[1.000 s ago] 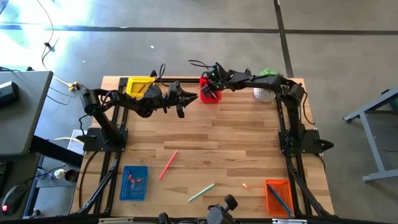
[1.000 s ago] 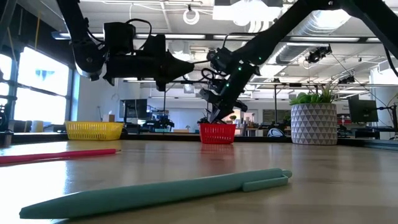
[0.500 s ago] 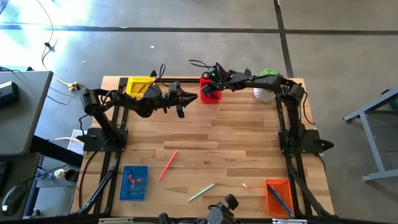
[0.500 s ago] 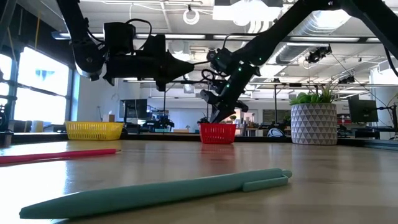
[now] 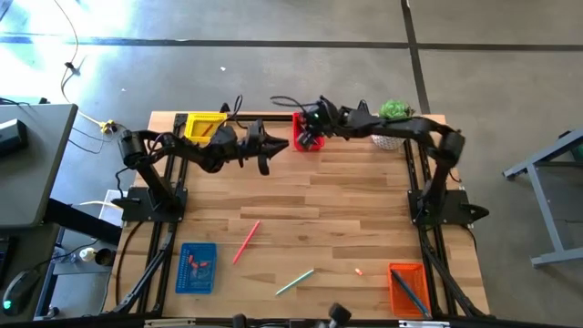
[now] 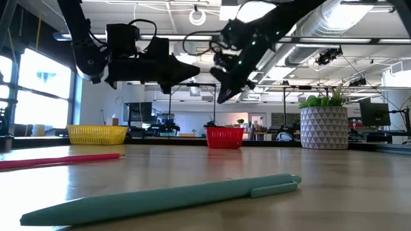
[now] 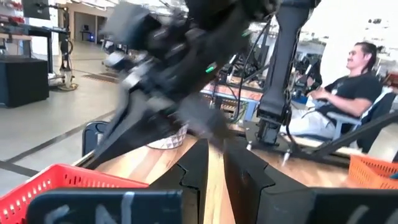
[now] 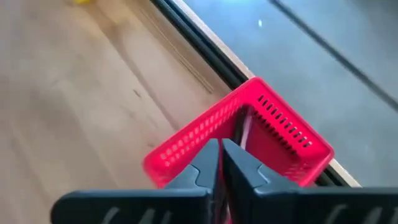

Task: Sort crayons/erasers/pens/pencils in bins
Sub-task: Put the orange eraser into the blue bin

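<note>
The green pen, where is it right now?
In the high view the green pen lies on the table's near edge, between the pink pencil and the orange bin.

The right gripper [image 6: 221,96] rose out of the red plastic mesh-sided basket [image 6: 225,137] at the counter's far edge, its fingers closed and empty, and hung well above it.

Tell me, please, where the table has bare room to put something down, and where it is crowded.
Bare wood lies mid-table, between the far grippers and the pink pencil. Another patch lies between the teal pen and the right arm's base. The far edge is crowded: yellow bin, left gripper, right gripper above the red bin, and plant pot.
</note>
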`<state>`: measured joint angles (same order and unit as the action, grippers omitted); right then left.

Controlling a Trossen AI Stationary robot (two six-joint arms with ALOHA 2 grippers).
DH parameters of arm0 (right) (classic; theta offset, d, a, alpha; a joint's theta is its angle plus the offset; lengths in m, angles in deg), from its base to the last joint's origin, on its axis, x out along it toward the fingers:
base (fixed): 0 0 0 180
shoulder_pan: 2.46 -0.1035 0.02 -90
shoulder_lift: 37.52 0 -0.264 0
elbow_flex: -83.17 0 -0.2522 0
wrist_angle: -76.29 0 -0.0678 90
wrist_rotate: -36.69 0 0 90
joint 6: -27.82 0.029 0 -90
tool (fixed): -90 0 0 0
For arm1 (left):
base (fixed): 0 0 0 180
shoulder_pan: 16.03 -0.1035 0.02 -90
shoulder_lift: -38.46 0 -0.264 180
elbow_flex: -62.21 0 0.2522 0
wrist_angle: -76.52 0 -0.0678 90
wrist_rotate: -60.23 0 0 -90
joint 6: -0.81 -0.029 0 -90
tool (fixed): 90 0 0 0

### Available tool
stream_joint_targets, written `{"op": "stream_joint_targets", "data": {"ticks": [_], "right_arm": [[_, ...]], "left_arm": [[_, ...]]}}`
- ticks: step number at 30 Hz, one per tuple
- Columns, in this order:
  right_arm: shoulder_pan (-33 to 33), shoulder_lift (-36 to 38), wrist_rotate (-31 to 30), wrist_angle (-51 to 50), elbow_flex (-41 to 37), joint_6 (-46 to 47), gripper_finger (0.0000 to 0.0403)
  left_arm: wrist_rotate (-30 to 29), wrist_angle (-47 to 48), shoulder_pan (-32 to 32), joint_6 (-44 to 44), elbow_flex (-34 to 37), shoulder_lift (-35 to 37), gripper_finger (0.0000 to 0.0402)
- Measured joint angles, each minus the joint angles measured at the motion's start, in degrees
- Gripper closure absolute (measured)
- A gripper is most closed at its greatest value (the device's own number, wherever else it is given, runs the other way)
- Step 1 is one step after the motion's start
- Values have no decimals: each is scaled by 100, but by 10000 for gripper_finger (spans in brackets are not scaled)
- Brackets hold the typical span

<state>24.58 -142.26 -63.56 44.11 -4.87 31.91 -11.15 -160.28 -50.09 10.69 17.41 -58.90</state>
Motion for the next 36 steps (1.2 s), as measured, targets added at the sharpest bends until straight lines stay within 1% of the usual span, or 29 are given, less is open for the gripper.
{"op": "stream_joint_targets", "data": {"ticks": [3,6,8,10,12,14,18,23,26,29,32,36], "right_arm": [[-237,521,-69,739,-746,-11,391],[-472,1072,-52,1953,-1826,55,401],[-628,1433,-54,2525,-2497,324,399],[-838,1822,-306,2665,-3010,647,401],[-1120,2201,-726,2483,-3368,969,402],[-1425,2575,-932,2103,-3602,1234,402],[-2107,3103,-906,1246,-3654,1642,403],[-2876,3098,-869,225,-3371,2153,403],[-3325,3009,-680,-240,-3208,2622,403],[-3868,2976,-486,-678,-3001,3382,403],[-4498,2875,-274,-1361,-2787,4455,403],[-5301,2527,-97,-2161,-2327,5806,403]], "left_arm": [[-18,-4,36,-270,30,-2,362],[-17,-11,39,-305,30,-2,362],[-34,-5,37,-305,30,-2,362],[-35,5,37,-305,30,-2,362],[-26,9,37,-305,30,-2,362],[-15,13,39,-305,30,-2,362],[-31,30,37,-350,30,-1,362],[-32,52,37,-454,30,-2,362],[-19,68,52,-452,30,-2,362],[-17,96,81,-454,30,-2,362],[-17,98,98,-454,30,-2,362],[-17,98,118,-510,30,-2,362]]}}
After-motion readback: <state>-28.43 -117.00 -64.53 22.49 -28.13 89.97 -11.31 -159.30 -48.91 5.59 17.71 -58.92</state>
